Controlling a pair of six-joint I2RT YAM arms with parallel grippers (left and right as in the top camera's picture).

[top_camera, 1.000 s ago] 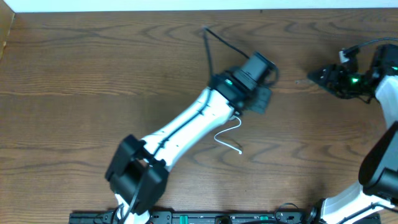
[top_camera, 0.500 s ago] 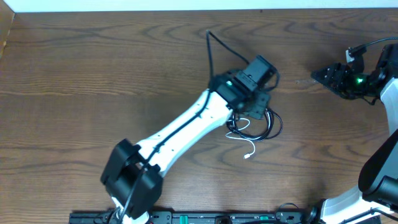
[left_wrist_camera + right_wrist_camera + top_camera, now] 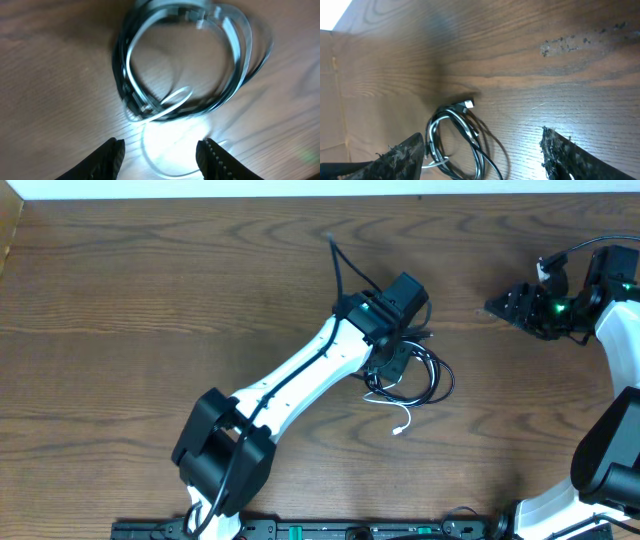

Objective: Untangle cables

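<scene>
The black cable (image 3: 437,379) and the white cable (image 3: 399,421) lie on the wooden table as one tangled coil. The white plug end trails toward the front. In the left wrist view the coil (image 3: 180,65) lies just beyond my left gripper (image 3: 162,159), which is open and empty above the table. In the overhead view the left gripper (image 3: 396,358) hovers at the coil's left edge. My right gripper (image 3: 497,307) is open and empty, to the right of the coil. The right wrist view shows the coil (image 3: 462,145) between and beyond its fingers (image 3: 482,157).
The left arm (image 3: 300,380) stretches diagonally from the front left to the table's middle. A thin black lead (image 3: 338,260) loops up from its wrist toward the back. The table's far edge (image 3: 300,197) meets a white wall.
One second ago the left gripper held the cables with the white cord hanging from it. It has let go, and the cables now lie coiled on the table. The right gripper shifted slightly left.
</scene>
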